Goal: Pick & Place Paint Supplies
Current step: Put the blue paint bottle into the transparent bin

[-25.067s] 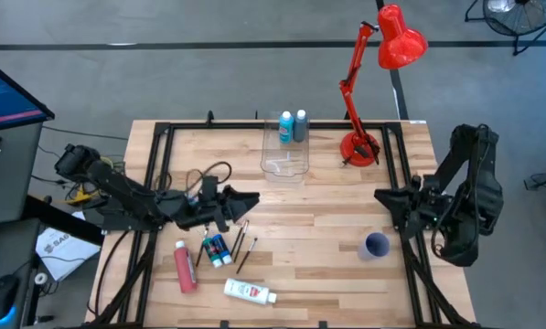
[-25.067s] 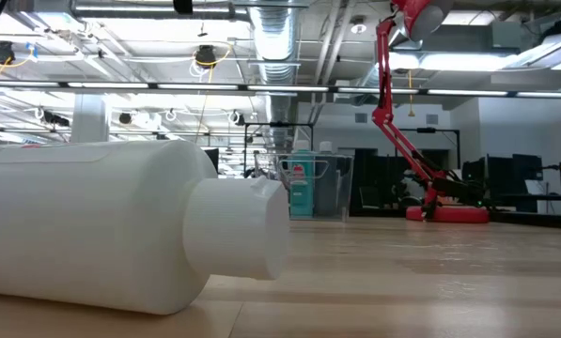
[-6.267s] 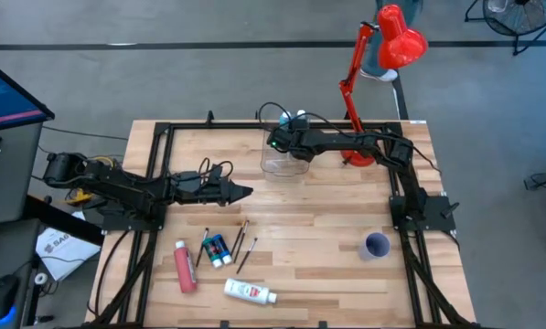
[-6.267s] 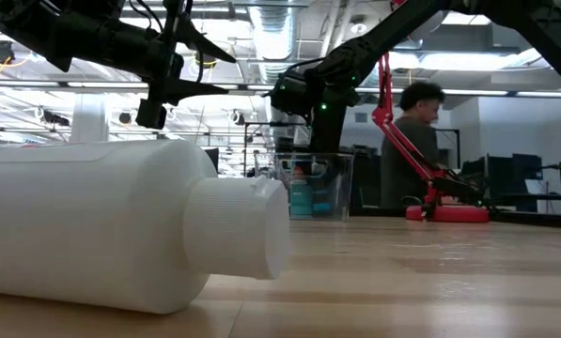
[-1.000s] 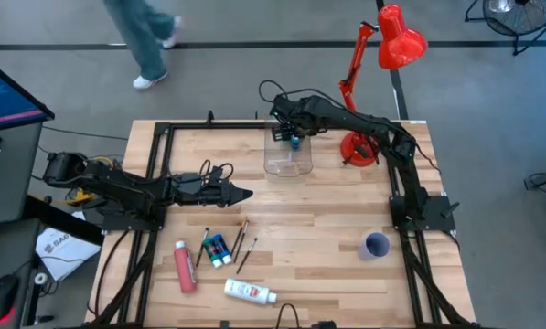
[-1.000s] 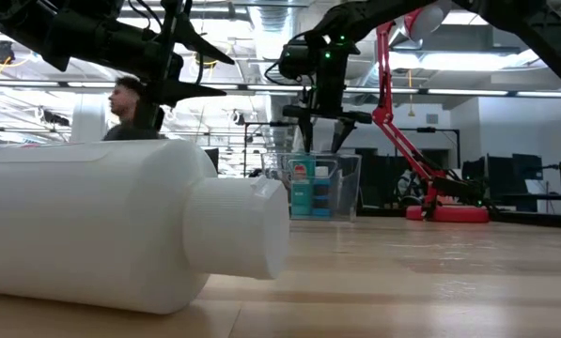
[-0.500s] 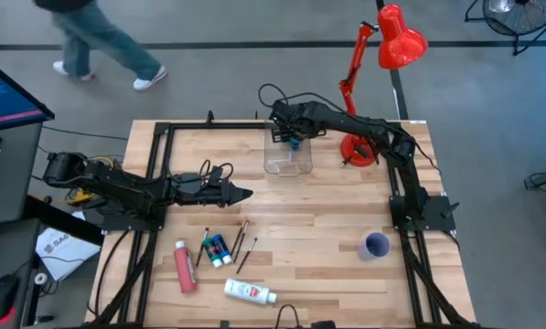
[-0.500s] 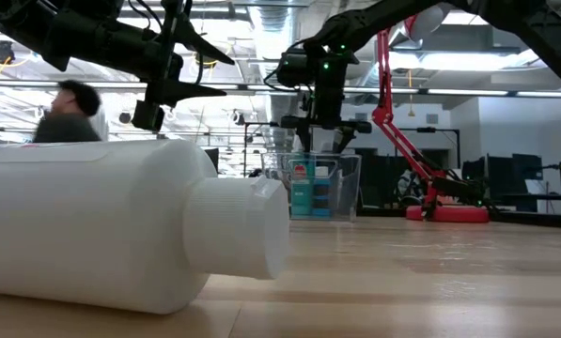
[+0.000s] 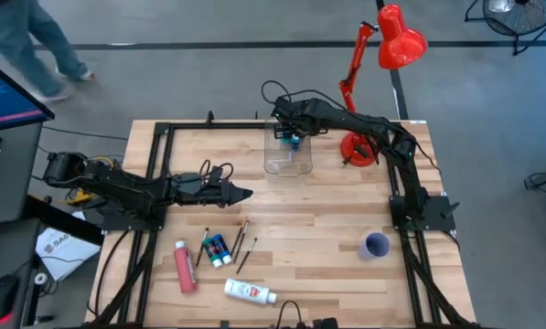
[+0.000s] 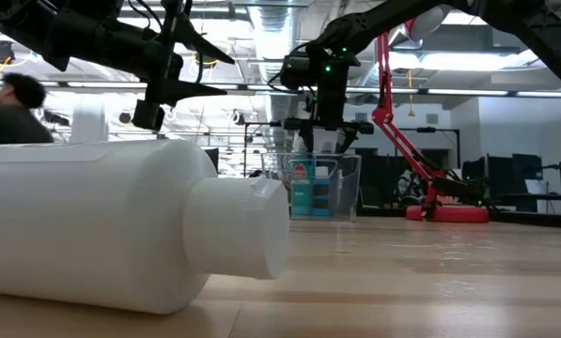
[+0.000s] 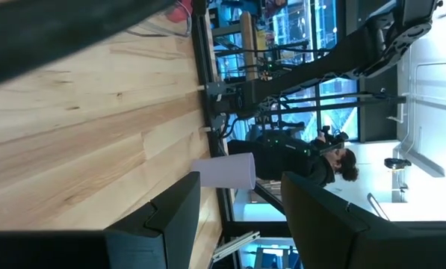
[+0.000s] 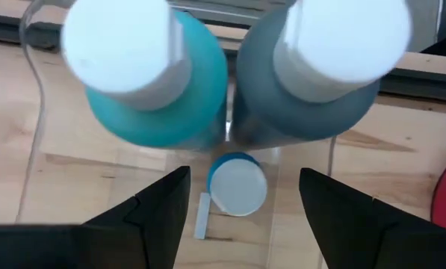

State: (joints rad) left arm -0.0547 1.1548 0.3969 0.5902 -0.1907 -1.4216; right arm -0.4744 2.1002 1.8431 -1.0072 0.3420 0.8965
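My right gripper (image 9: pixel 291 137) is open and points down over the far end of the clear box (image 9: pixel 286 164). In the box stand a light blue bottle (image 12: pixel 159 90), a grey bottle (image 12: pixel 312 90) and a small blue white-capped bottle (image 12: pixel 237 184); the small one stands between my fingers, untouched. My left gripper (image 9: pixel 245 193) hovers open and empty above the table's left half. On the near left of the table lie a pink-red bottle (image 9: pixel 186 267), small blue-green bottles (image 9: pixel 217 249), thin dark brushes (image 9: pixel 240 239) and a white bottle (image 9: pixel 249 291) on its side.
A small purple cup (image 9: pixel 376 245) stands near the table's right side. A red desk lamp (image 9: pixel 359 146) has its base just right of the clear box. Black frame rails run along the left and right sides. A person (image 10: pixel 12 108) is beyond the far left corner.
A person beyond the table's far edge has walked on toward the left. My right arm has moved from the table's right side to over the clear box, my left arm has come lower, and the small blue white-capped bottle is now in the box, which has shifted slightly.
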